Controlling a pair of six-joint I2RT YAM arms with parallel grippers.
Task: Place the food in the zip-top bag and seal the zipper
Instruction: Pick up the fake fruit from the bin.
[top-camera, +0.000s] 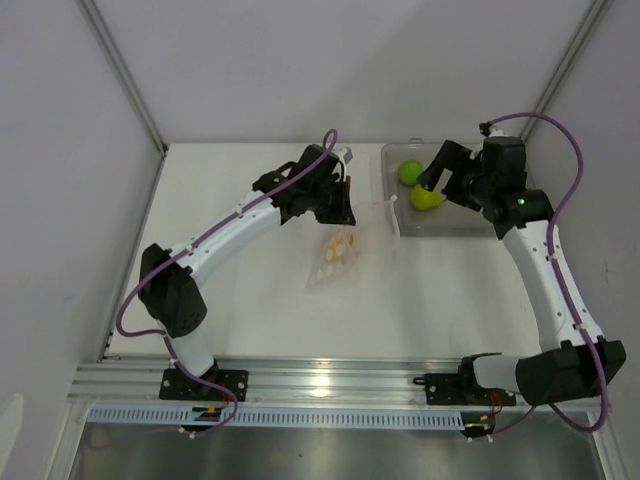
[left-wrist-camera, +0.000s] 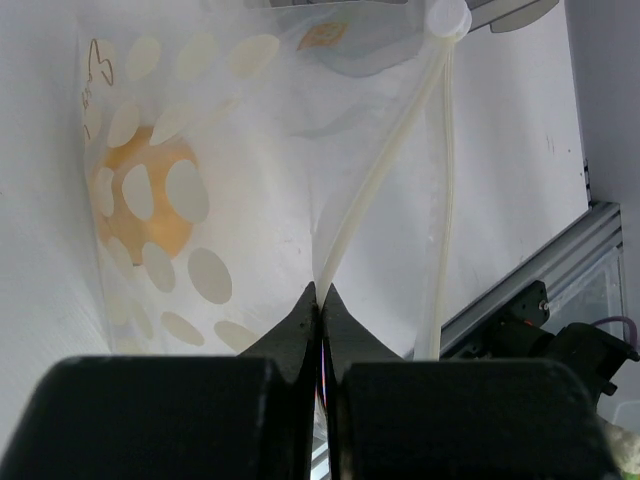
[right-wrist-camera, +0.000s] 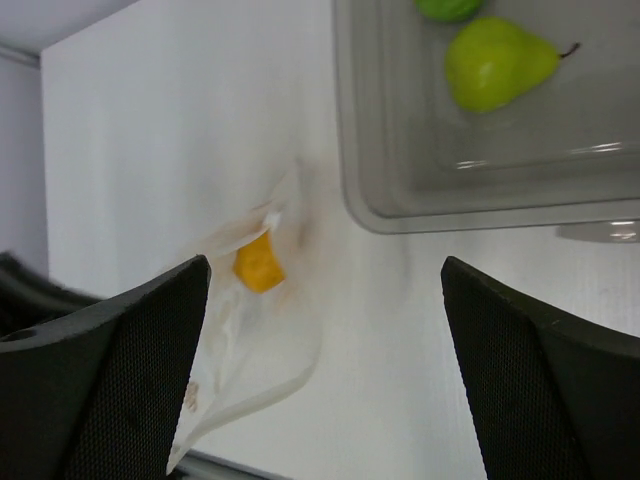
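The zip-top bag (top-camera: 335, 255) hangs over the white table from my left gripper, and the orange food (left-wrist-camera: 150, 195) shows through its dotted face. My left gripper (top-camera: 343, 205) is shut on the bag's zipper (left-wrist-camera: 385, 170) strip, pinching it at the jaw tips (left-wrist-camera: 322, 292). Two lime-green pieces (top-camera: 410, 172) (top-camera: 427, 200) sit in the clear tray (top-camera: 480, 225). My right gripper (top-camera: 437, 175) hangs open over the tray's left part, nothing between its fingers. In the right wrist view the orange food (right-wrist-camera: 258, 265), the bag (right-wrist-camera: 250, 350) and a green piece (right-wrist-camera: 495, 68) show beyond the open gripper (right-wrist-camera: 325, 265).
The rigid clear tray (right-wrist-camera: 400, 215) stands at the back right of the table, just right of the bag. Grey walls close in the back and both sides. An aluminium rail (top-camera: 330, 380) runs along the near edge by the arm bases.
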